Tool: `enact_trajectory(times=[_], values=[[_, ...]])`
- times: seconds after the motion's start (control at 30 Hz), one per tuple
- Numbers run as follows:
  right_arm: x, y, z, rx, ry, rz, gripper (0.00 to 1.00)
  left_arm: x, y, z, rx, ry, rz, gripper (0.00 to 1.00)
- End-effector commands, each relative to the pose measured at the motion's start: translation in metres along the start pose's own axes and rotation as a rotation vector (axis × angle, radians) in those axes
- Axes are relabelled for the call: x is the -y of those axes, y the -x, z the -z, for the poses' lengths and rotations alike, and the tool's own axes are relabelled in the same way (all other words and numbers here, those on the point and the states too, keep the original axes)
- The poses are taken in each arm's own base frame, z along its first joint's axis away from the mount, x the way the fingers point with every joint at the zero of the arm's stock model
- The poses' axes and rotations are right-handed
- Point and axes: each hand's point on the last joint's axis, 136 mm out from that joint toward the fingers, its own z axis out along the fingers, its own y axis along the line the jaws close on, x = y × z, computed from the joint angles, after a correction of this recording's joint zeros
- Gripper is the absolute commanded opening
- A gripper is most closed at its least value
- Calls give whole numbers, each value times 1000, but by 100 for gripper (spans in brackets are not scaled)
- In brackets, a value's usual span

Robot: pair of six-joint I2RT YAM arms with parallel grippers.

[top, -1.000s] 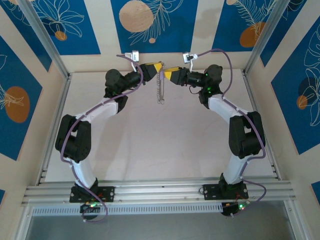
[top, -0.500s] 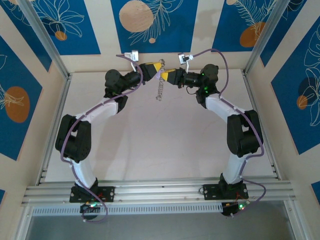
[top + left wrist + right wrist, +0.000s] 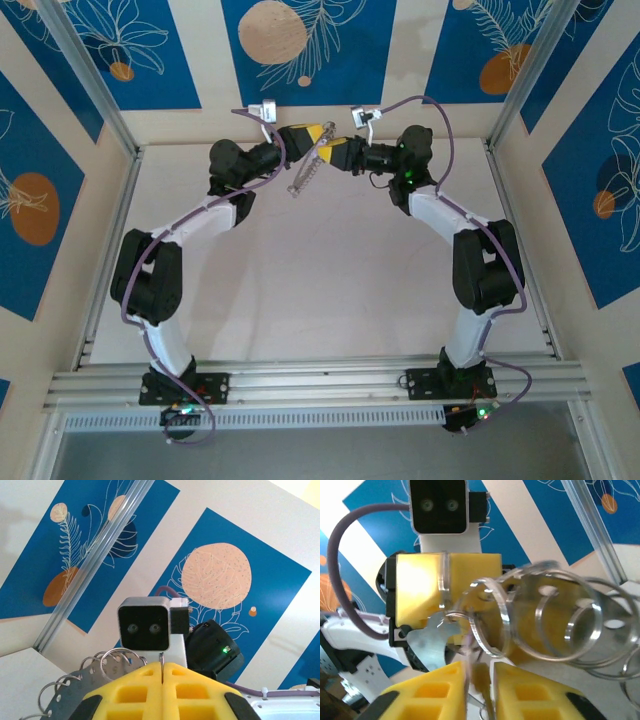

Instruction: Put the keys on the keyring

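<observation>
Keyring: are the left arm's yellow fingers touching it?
Touching. The right wrist view shows a loop of the keyring pinched between the left fingers.

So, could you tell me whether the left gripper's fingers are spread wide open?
No, the left gripper's yellow fingers are pressed together, pinching a thin wire of the keyring.

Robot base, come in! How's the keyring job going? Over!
Left gripper shut on the keyring, which dangles below. Right gripper tip to tip with the left, its grip too blurred to tell. Nothing blocking. Over.
</observation>
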Motion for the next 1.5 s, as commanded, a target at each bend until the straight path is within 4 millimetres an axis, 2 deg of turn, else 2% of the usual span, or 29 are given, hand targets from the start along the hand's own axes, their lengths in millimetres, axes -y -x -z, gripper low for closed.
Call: enact_trajectory(times=[0.0,0.23,0.43,0.63,0.8,1.13,1.27,1.47], values=[[0,1,11,9,-32,5,33,29,16,-4,39,-77,-62,0],[-14,8,37,55,-83,32,36,29,16,-3,45,-79,-60,0],[-24,32,46,127,-123,73,37,30,16,-3,49,-82,-53,0],[-28,59,41,207,-120,98,36,29,15,-3,51,-83,-47,0],[-27,71,32,229,-99,98,36,31,15,-4,48,-88,-47,0],[-21,68,13,212,-64,75,36,33,14,-4,45,-94,-46,0],[-21,65,9,204,-58,74,30,35,15,-4,44,-98,-47,0],[-20,63,9,200,-57,73,11,34,14,-4,42,-100,-43,0]])
